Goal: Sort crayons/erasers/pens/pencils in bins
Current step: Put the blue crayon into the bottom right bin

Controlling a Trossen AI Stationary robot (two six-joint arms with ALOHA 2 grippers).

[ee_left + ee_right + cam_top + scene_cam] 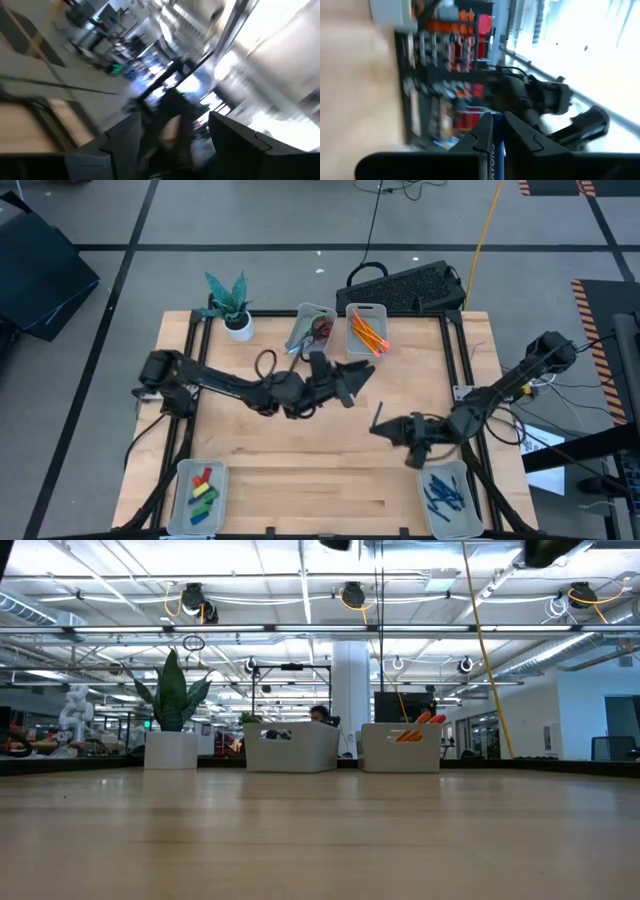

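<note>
Bins (pixel 368 330) occupy four positions on the wooden table (pixel 300 450): two side by side at the far edge and one at each near corner. Pencils (pixel 366 333) lie in the far right bin. Erasers (pixel 203 490) in red, green and yellow lie in the near left bin (pixel 201 496). Crayons (pixel 445 492) lie in the near right bin (pixel 448 498). The other far bin (pixel 312 327) holds items that cannot be identified. The left gripper (pixel 362 376) is raised above the table centre with its jaws apart and nothing between them. The right gripper (pixel 378 420) is over the right half of the table, near the crayon bin; its fingers (pixel 485 132) are nearly together, with a slim blue item between them in the right wrist view. A potted plant (pixel 232 305) stands at the far left.
</note>
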